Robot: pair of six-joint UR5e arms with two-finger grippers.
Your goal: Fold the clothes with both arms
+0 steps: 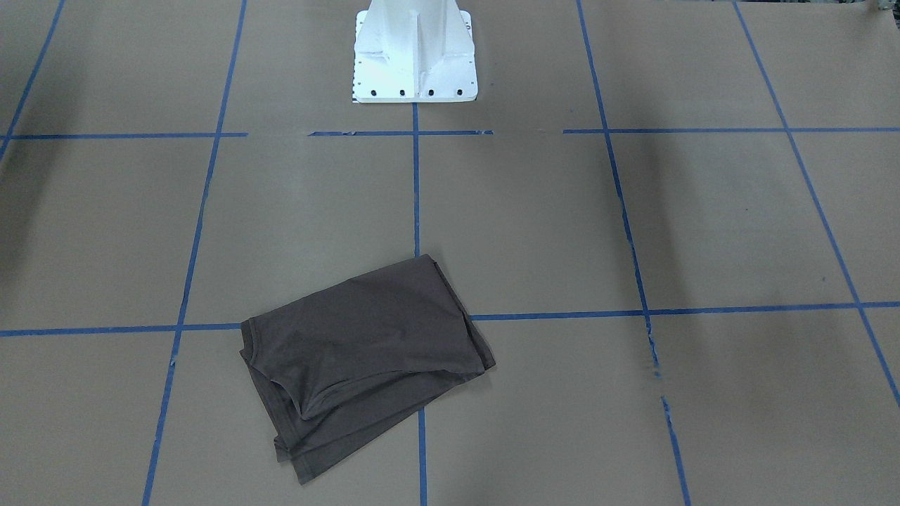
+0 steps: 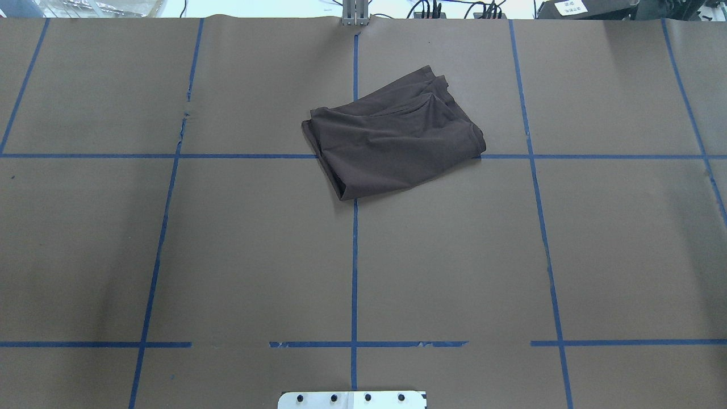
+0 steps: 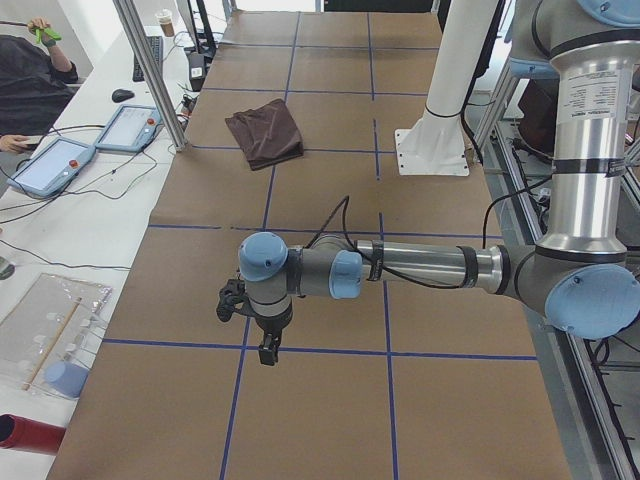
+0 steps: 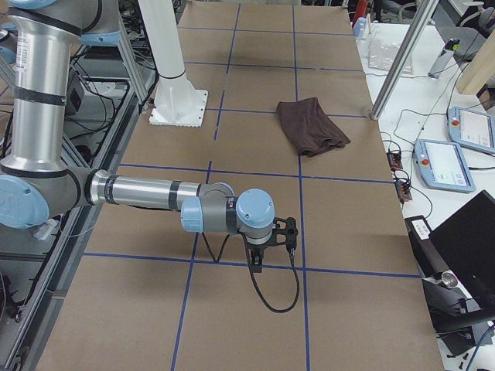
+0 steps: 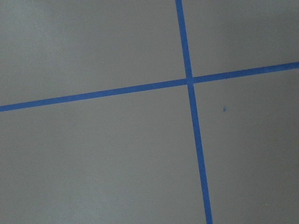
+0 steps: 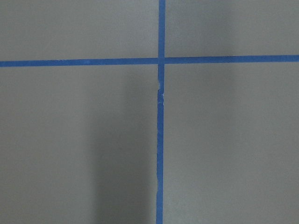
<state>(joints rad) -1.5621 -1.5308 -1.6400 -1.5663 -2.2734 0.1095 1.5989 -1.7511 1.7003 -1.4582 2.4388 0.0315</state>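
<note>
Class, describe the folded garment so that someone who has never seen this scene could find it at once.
On the brown table with its blue tape grid, follow the centre line away from the white base block to the T-shirt lying across a tape crossing. It is the only cloth there: dark brown, folded into a rough rectangle.

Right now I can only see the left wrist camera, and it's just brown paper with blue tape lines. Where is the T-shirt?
Observer: The dark brown T-shirt lies folded on the far side of the table, across a blue tape line, opposite the white base.
Operator: Am I near it?
Observer: No. The left gripper hangs toward the table's left end, well apart from the shirt.
Operator: And the other side?
Observer: The right gripper hangs toward the table's right end, also well apart from the shirt.
</note>
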